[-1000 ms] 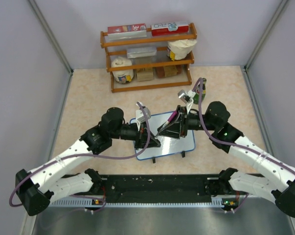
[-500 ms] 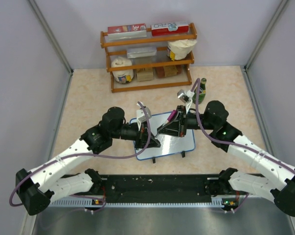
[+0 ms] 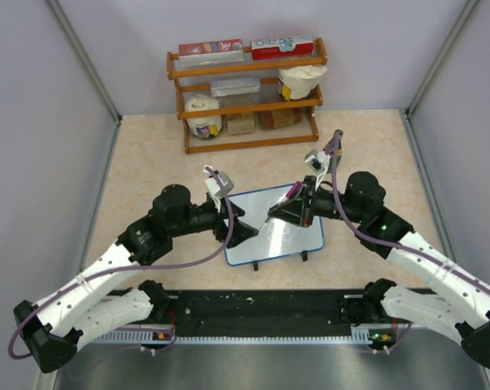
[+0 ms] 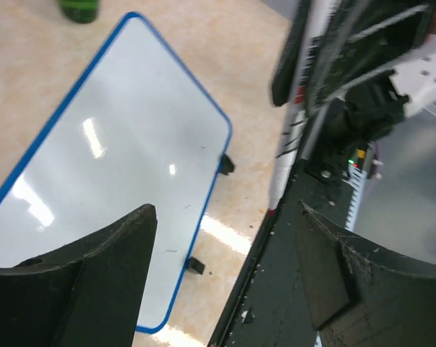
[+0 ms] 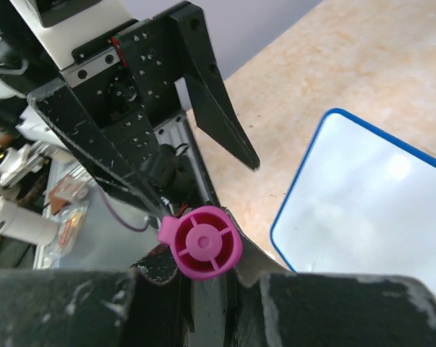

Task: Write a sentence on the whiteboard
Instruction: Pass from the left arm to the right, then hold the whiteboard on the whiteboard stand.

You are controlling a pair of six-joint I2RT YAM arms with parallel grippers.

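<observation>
I see the small white rectangular board with the thin blue frame (image 3: 281, 236) lying flat on the beige marbled tabletop (image 3: 147, 162), about mid-table between my two arms and in front of the wooden shelf rack (image 3: 245, 97). In the left wrist view the whiteboard (image 4: 109, 166) runs slantwise under the camera, its little black feet showing along the near edge, with ceiling lights glinting off it. My left gripper (image 3: 238, 221) sits at the board's left edge, its claw (image 4: 225, 267) spread wide with nothing between the fingers. I cannot tell whether it touches the frame. My right gripper (image 3: 287, 211) is over the board's upper middle, pinching a white marker with a magenta cap (image 3: 290, 195). The right wrist view shows that cap (image 5: 201, 242) end-on, just above the pressed-in fingers (image 5: 58, 307), with the board's corner (image 5: 377, 210) to the upper right.
</observation>
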